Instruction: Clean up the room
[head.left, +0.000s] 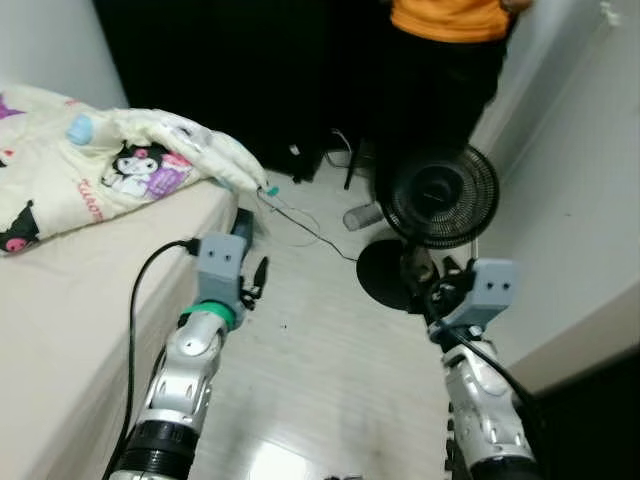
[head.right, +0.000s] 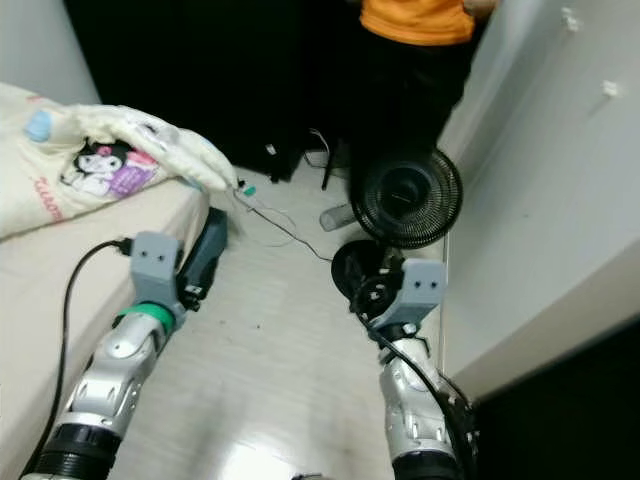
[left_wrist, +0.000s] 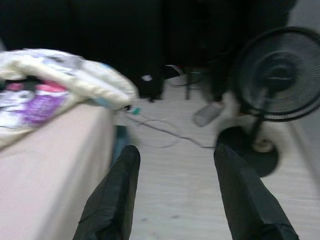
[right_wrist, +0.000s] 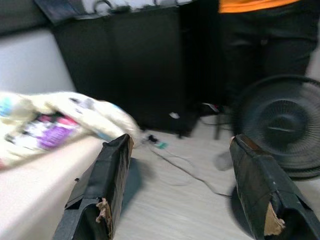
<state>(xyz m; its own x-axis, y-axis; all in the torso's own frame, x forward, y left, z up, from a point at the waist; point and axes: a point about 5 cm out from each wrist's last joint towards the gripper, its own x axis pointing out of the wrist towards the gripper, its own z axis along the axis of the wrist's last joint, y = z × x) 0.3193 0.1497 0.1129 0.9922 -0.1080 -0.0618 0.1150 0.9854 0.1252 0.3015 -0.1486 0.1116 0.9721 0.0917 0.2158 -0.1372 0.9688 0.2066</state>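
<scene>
To the left of our left gripper (left_wrist: 172, 192) lies the bed (head.left: 70, 300), its bare beige mattress running alongside the arm, and ahead and left of the fingers a cream cartoon-print blanket (head.left: 110, 165) is bunched across the bed, one corner drooping over the edge. Our left gripper hangs over the pale floor (head.left: 310, 370) beside the bed, fingers spread wide with nothing between them. Just beyond it a thin cable (head.left: 300, 225) trails over the floor; a small teal bit at its far end may be a plug, though blur hides it. Our right gripper (right_wrist: 187, 192) is likewise wide apart and empty. Directly ahead of it stands a black floor fan (head.left: 442, 197), and behind the fan a person in an orange top (head.left: 452, 18).
</scene>
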